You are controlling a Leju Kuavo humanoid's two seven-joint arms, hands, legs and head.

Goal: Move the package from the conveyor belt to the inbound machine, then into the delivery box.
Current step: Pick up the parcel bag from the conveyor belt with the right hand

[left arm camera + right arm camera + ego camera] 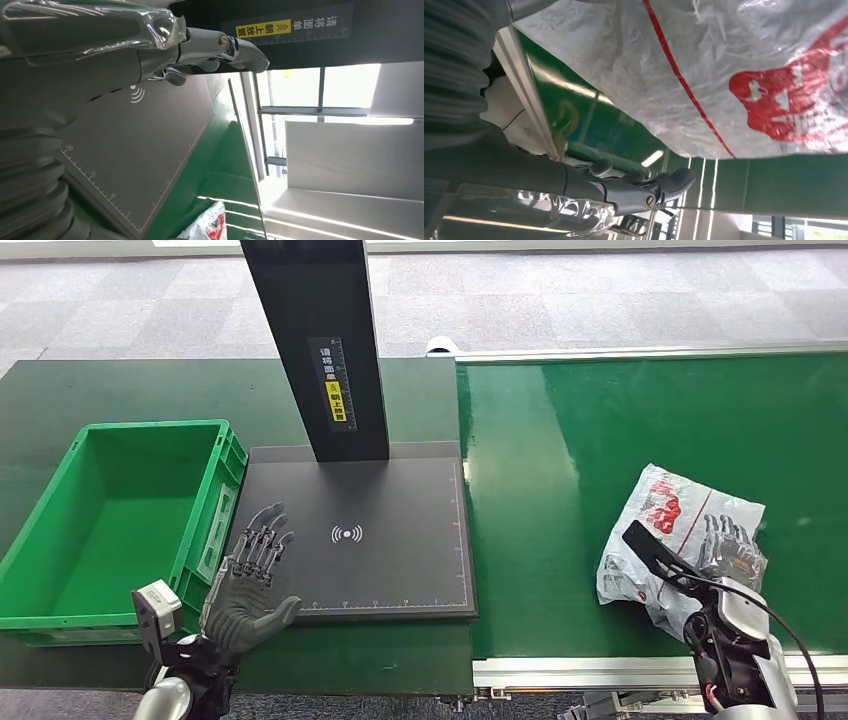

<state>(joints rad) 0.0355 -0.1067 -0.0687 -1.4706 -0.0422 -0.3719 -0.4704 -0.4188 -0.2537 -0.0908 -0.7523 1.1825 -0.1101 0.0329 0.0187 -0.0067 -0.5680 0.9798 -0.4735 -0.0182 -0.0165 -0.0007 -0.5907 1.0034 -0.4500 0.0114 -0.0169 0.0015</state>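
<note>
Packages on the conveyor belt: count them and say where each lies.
1: the package, a white bag with red print, lies on the conveyor belt under the right hand. None looks hidden.

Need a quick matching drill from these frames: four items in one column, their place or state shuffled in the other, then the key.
Things:
1. package
2. green crate
3. left hand
4. right hand

Places or states:
A. fingers apart, holding nothing, over the near left corner of the black scanner plate
B. lying on the green conveyor belt, white plastic with red print
C. standing left of the scanner plate, nothing inside
D. fingers resting on top of the bag

Pairs: 1-B, 2-C, 3-A, 4-D
</note>
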